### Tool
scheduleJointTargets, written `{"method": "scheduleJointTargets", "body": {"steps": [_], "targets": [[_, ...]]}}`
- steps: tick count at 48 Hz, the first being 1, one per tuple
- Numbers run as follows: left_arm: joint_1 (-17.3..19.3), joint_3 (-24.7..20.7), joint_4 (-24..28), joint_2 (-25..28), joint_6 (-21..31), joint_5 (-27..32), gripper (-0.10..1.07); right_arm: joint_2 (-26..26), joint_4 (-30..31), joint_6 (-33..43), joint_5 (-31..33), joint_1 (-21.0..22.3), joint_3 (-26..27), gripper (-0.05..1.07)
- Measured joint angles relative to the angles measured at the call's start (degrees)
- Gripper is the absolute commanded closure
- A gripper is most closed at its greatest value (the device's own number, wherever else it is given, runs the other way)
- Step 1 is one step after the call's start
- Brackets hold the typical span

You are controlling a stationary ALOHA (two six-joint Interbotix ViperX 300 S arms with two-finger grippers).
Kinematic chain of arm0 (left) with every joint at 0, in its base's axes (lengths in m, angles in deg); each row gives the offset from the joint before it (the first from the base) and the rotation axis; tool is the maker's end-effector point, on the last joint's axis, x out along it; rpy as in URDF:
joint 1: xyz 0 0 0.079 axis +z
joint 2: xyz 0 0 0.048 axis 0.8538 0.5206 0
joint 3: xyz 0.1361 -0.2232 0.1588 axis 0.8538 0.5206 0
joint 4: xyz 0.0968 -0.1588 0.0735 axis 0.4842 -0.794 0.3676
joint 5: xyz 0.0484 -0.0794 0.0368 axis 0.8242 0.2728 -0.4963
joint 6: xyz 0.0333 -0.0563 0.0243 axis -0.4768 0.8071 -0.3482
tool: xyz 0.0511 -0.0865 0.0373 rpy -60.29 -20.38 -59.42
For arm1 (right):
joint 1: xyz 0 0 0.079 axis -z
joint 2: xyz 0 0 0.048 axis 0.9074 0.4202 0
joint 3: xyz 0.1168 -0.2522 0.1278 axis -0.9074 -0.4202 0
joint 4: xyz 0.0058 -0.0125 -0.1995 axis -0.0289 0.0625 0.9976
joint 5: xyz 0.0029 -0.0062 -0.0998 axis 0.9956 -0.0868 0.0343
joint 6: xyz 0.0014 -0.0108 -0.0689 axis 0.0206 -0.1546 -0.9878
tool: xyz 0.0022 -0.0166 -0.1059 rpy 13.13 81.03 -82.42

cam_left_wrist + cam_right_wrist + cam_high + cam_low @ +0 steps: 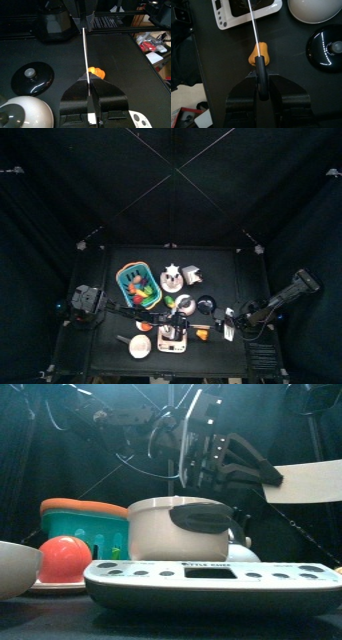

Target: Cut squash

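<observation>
The squash (259, 53) is a small orange wedge lying on the black table, also in the left wrist view (97, 73) and the top view (201, 335). A knife hangs over it, edge-on as a thin pale line (85, 50); its white blade (315, 484) is broad in the front view. My right gripper (258, 79) is shut on the knife's black handle. My left gripper (89, 82) comes from the opposite side, its jaws shut on the blade's far end. Both grippers are raised above the table, and the squash lies between them under the blade.
A white scale (243, 14) lies to the left of the squash. A black lid (328, 47) and a white bowl (314, 10) sit just behind it. A white pot (167, 529) and a red-orange piece (64, 559) stand near the front. A teal basket (134, 280) lies at the back left.
</observation>
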Motion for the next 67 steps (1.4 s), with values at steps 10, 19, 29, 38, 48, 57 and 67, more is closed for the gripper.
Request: {"method": "scheduleJointTargets", "body": {"steps": [10,19,29,38,48,57,67], "targets": [[-2.20,-0.18,1.05,0.35,0.18,0.44,0.63,4.22,-1.76,-0.09,-4.48,-1.76,0.70,0.55],[-2.55,-1.32,1.05,2.64,0.18,0.53,0.63,7.73,-3.16,0.00,-6.06,-2.37,0.79,0.55],[-2.72,-2.99,1.05,4.66,0.09,0.79,0.63,10.20,-3.87,-0.09,-6.50,-2.55,0.79,0.55],[-2.55,-3.78,0.97,6.33,0.09,0.88,0.63,11.51,-3.96,-0.09,-6.50,-2.55,0.70,0.55],[-1.58,-4.31,0.88,7.47,0.09,0.88,0.63,11.51,-3.34,-0.09,-6.42,-1.58,-0.97,0.55],[-0.62,-4.31,0.88,7.47,-0.09,0.97,0.63,11.16,-2.37,-0.09,-6.33,-0.35,-1.93,0.55],[0.44,-4.31,0.79,7.47,-0.09,2.29,0.63,10.63,-0.79,-0.09,-3.87,0.97,-2.11,0.55]]}}
